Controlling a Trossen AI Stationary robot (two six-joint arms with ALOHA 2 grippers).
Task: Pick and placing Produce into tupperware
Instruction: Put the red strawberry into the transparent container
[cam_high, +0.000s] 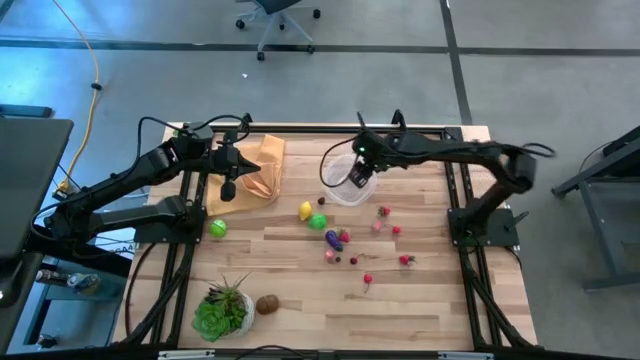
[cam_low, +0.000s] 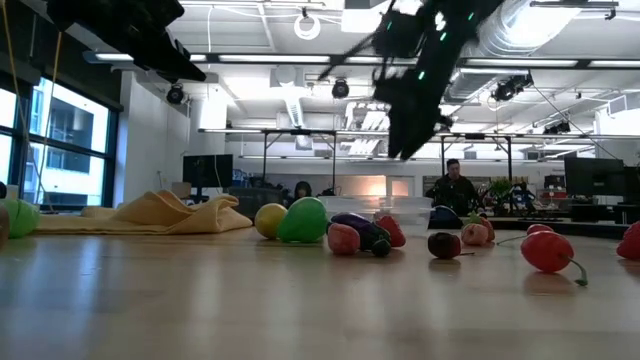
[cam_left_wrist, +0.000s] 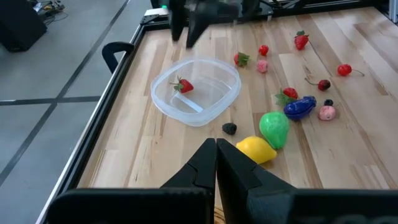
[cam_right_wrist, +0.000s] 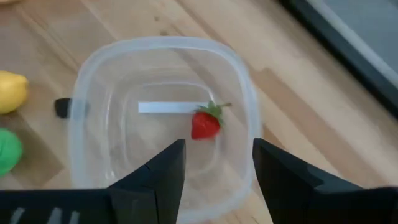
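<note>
The clear tupperware (cam_right_wrist: 93, 74) stands on the wooden table with one red strawberry (cam_right_wrist: 205, 123) lying on its floor. My right gripper (cam_right_wrist: 217, 149) hovers open right above the tub (cam_high: 348, 192), fingers pointing down, holding nothing. My left gripper (cam_left_wrist: 216, 146) is shut and empty, raised over the tan cloth (cam_high: 258, 168) at the table's far left. The remaining produce lies loose on the table: a yellow lemon (cam_high: 305, 210), a green fruit (cam_high: 318, 221), a purple piece (cam_high: 332, 239), several small red pieces (cam_high: 396, 230), a green ball (cam_high: 217, 228) and a brown one (cam_high: 267, 303).
A leafy plant in a white pot (cam_high: 222, 310) stands near the table's near left corner. A small black piece (cam_left_wrist: 229, 128) lies next to the tub. The table's dark metal frame (cam_high: 455, 190) runs along both sides. Bare wood shows at the near right.
</note>
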